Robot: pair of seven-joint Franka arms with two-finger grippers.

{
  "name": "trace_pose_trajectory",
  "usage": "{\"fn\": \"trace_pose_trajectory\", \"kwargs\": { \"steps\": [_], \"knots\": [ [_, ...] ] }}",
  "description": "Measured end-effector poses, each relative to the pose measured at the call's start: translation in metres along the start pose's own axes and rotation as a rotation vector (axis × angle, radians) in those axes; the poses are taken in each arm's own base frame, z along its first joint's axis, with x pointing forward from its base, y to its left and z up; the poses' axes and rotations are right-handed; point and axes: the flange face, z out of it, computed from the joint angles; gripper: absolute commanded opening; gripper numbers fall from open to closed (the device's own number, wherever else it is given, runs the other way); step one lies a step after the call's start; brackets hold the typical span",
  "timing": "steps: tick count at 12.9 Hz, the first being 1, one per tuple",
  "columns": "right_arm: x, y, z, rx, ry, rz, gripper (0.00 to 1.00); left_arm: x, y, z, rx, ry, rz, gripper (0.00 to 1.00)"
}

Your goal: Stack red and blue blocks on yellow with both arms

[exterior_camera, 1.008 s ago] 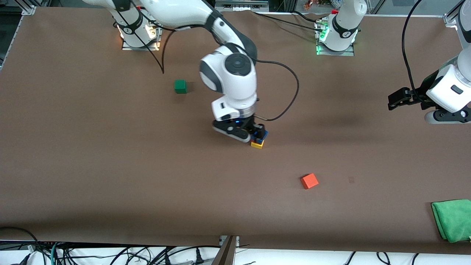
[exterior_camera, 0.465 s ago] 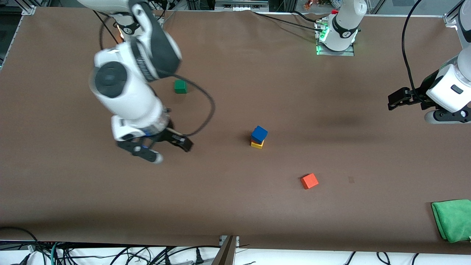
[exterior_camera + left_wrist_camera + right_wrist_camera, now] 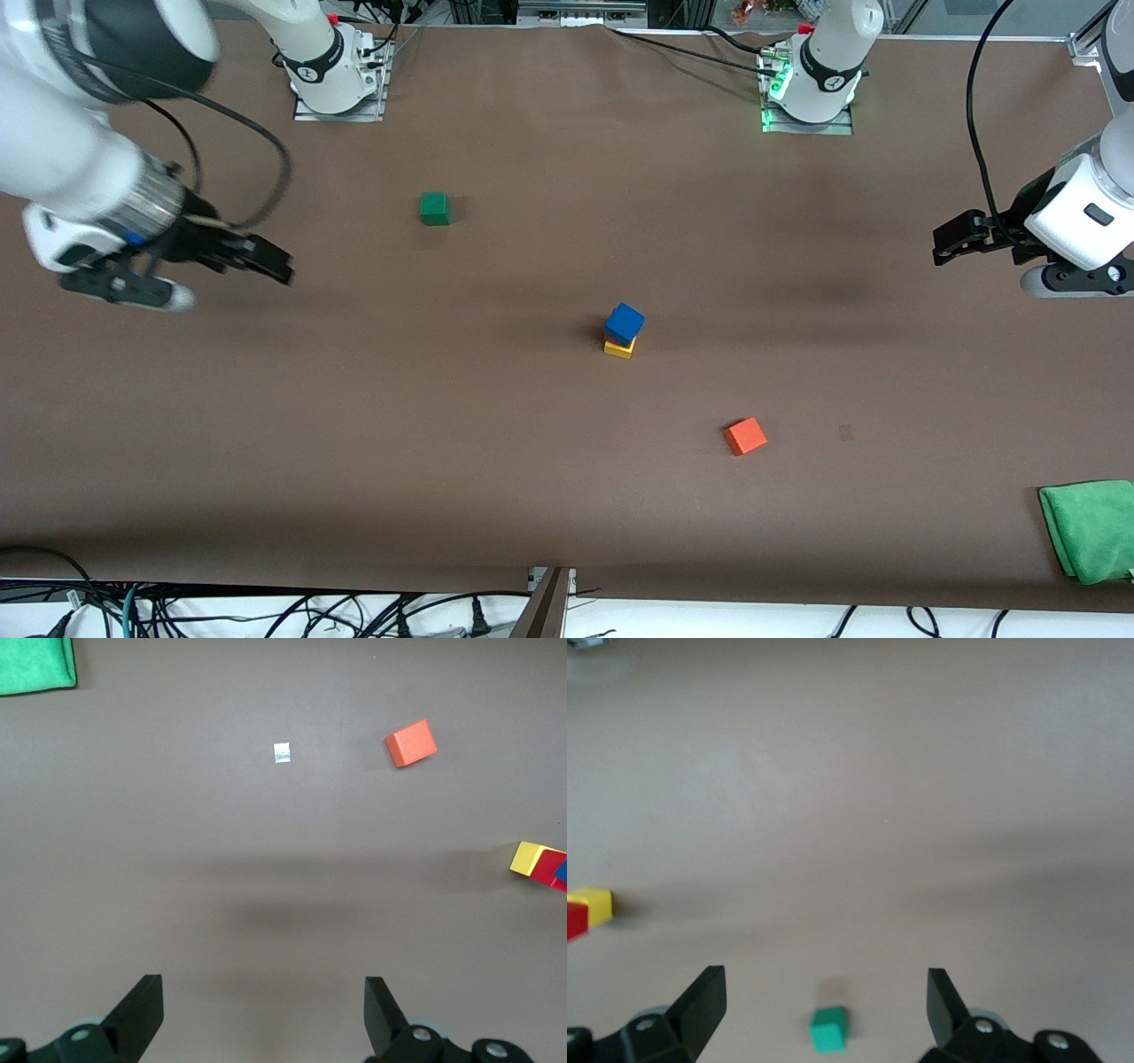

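Blue block (image 3: 625, 321) tops the red block (image 3: 551, 864) on yellow (image 3: 619, 348) at mid-table: stacking looks complete. Right gripper (image 3: 232, 257) at nine o'clock and left gripper (image 3: 961, 237) at three o'clock hang empty, splayed.

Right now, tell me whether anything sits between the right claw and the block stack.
Nothing visible does. The right claw hangs open over bare table toward the right arm's end. The green cube lies off that line, farther from the front camera than the blue block.
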Motion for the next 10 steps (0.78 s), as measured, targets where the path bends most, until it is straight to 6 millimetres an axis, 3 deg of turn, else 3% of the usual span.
{"fn": "trace_pose_trajectory", "kwargs": {
  "steps": [2,6,10],
  "knots": [
    [-0.01,0.02,-0.006,-0.006,-0.004,-0.031,1.0,0.0,0.0,0.0,0.0,0.0,0.0,1.0],
    [-0.024,0.023,-0.02,-0.028,0.014,-0.062,1.0,0.0,0.0,0.0,0.0,0.0,0.0,1.0],
    [-0.039,0.041,-0.031,-0.029,0.023,-0.076,1.0,0.0,0.001,0.0,0.0,0.0,0.001,1.0]
  ]
}}
